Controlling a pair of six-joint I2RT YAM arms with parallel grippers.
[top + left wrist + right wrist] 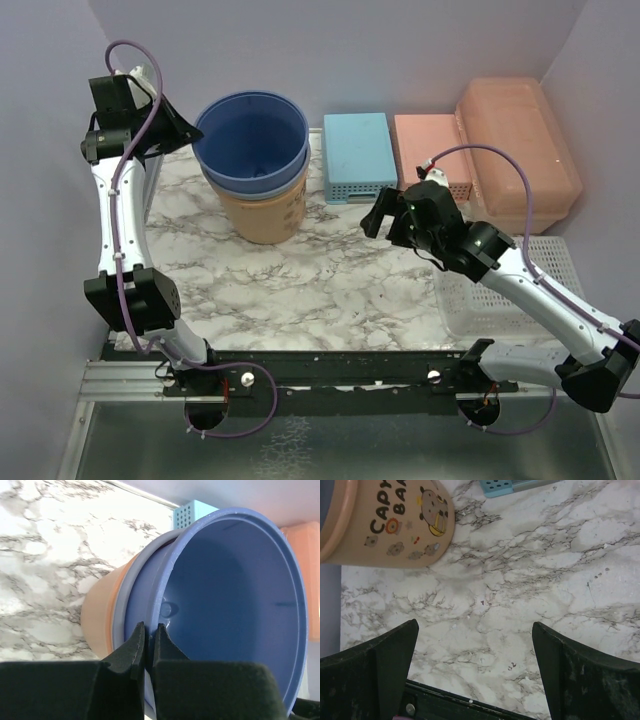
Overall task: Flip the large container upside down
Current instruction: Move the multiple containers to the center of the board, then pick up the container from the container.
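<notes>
The large container (520, 150) is a blue bucket at the back left of the table, and my left gripper holds it. My left gripper (190, 135) is at the back left, shut on the rim of the blue bucket (250, 140). In the left wrist view its fingertips (150, 626) pinch that thin rim, one finger inside the blue bucket (230, 605) and one outside. My right gripper (385, 215) hangs wide open over the marble table (300, 280), right of the large container. In the right wrist view the right gripper (475, 630) holds nothing.
The blue bucket is nested in an orange bucket (265, 215) with a cartoon print (395, 525). A light blue perforated basket (358, 155) and a pink basket (428, 145) stand along the back. A white basket (500, 290) lies under the right arm.
</notes>
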